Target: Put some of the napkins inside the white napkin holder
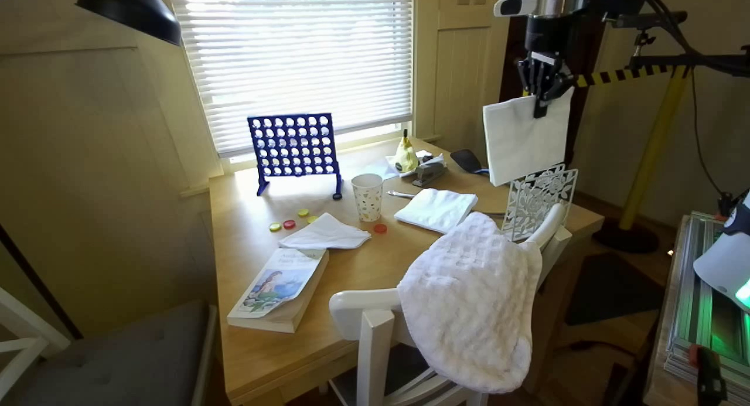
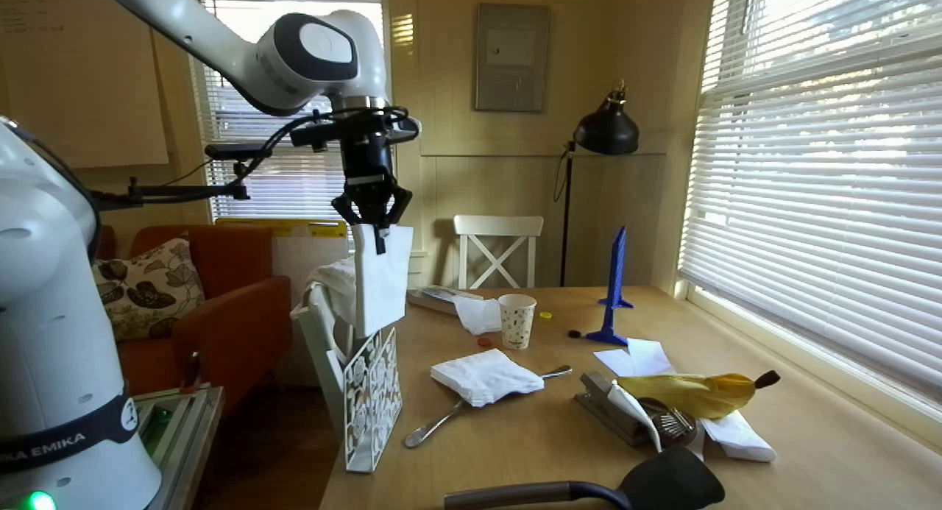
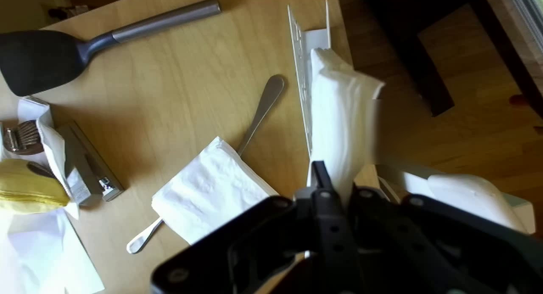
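Observation:
My gripper (image 1: 540,106) is shut on a bundle of white napkins (image 1: 524,139) hanging upright from its fingertips; both also show in an exterior view, the gripper (image 2: 380,239) and the bundle (image 2: 384,293). The white napkin holder (image 2: 372,403) stands upright at the table's edge, directly below the bundle; it also shows in an exterior view (image 1: 536,204). The bundle's lower edge is level with the holder's top. In the wrist view the bundle (image 3: 339,116) covers most of the holder's far wall, beside its lattice wall (image 3: 300,65). More napkins (image 3: 212,192) lie stacked on the table.
A chair with a fluffy white towel (image 1: 469,300) stands close against the holder. A knife (image 3: 263,107) lies under the napkin stack. A spatula (image 3: 42,58), stapler (image 3: 91,166), yellow pear-like item (image 2: 684,394), cup (image 1: 367,198), blue game board (image 1: 296,145) and book (image 1: 281,289) are on the table.

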### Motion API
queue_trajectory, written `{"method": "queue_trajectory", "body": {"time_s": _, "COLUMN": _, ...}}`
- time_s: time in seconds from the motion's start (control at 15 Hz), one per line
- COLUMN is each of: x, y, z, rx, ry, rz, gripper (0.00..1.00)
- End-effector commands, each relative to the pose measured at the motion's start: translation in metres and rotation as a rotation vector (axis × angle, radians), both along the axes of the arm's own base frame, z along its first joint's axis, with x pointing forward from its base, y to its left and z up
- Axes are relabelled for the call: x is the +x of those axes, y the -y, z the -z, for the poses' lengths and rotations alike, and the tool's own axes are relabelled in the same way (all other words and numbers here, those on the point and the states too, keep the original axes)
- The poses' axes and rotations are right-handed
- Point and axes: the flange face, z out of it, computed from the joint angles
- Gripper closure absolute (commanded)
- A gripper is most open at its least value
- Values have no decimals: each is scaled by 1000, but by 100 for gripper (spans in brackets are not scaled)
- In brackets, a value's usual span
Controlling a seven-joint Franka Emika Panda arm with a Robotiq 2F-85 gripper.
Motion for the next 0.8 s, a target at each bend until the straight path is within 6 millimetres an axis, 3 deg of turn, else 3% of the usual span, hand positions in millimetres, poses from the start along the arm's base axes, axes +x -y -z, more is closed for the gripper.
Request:
{"method": "queue_trajectory", "body": {"time_s": 0.0, "x": 0, "y": 3, "z": -7, "rx": 8, "ry": 4, "rz": 1, "gripper": 99}}
{"method": "queue_trajectory", "body": {"time_s": 0.73, "x": 6, "y": 4, "z": 3, "rx": 22, "ry": -31, "rz": 2, "gripper": 99}}
